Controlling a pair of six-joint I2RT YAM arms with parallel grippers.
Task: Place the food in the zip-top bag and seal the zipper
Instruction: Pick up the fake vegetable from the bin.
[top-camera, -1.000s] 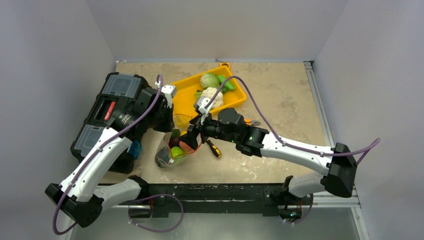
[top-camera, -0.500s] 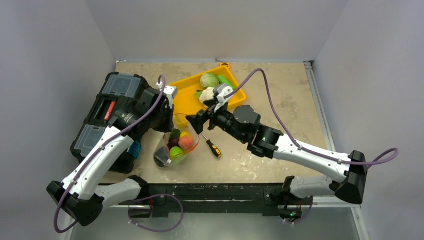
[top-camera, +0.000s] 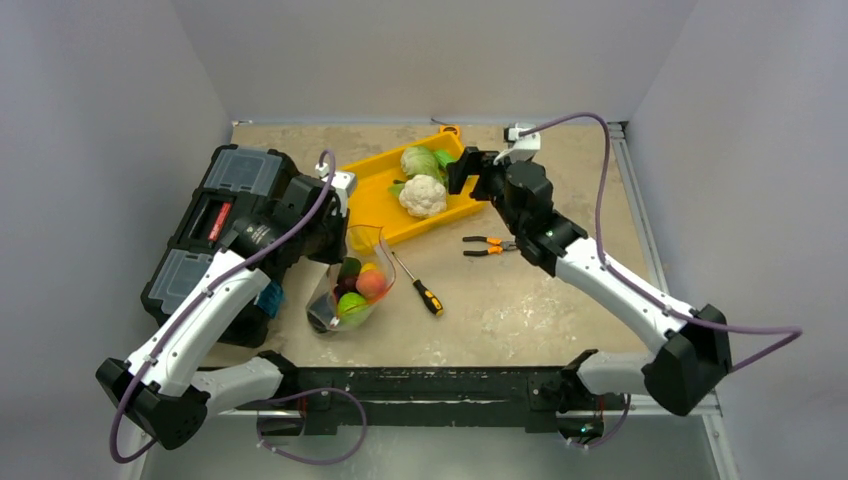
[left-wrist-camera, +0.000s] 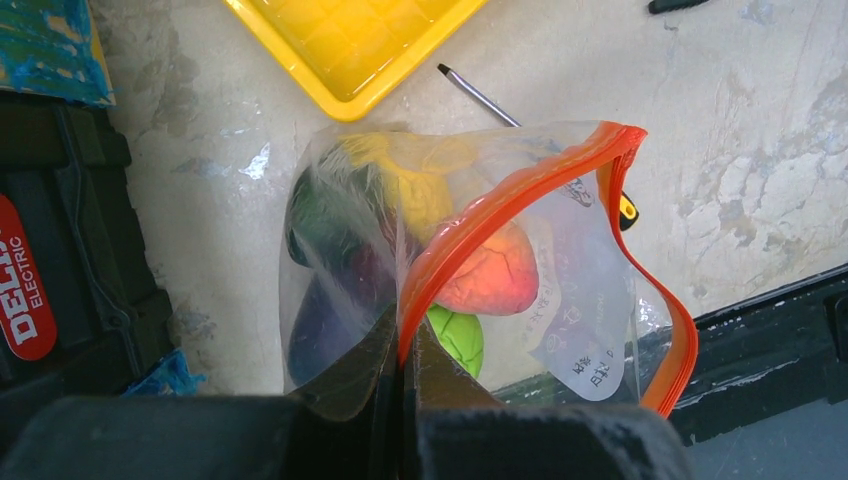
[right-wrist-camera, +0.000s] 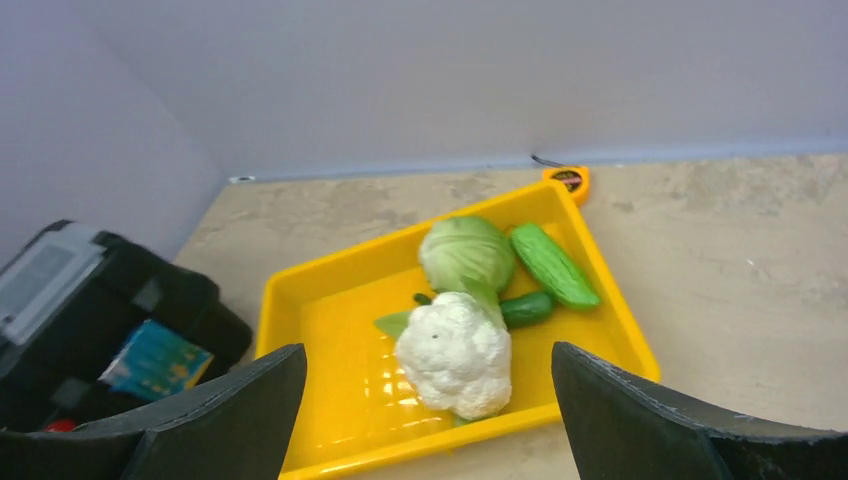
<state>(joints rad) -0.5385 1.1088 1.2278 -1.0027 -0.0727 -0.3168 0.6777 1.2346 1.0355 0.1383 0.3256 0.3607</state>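
Observation:
The clear zip-top bag stands on the table in front of the left arm, its mouth held up and open. My left gripper is shut on the red-orange zipper at one side of the mouth. Inside lie an orange-red fruit, a green lime, yellow corn, a dark green avocado and a purple eggplant. My right gripper hangs open and empty over the yellow tray, facing the white cauliflower and the pale green cabbage.
Green cucumber-like pieces lie beside the cabbage in the tray. A black toolbox sits at the left, under the left arm. A screwdriver lies just right of the bag, and orange-handled pliers lie below the right arm.
My right gripper has drawn back from the bag's mouth, swung up and right to the tray, and opened wider. The orange-red fruit still shows in the bag. The left gripper has held still.

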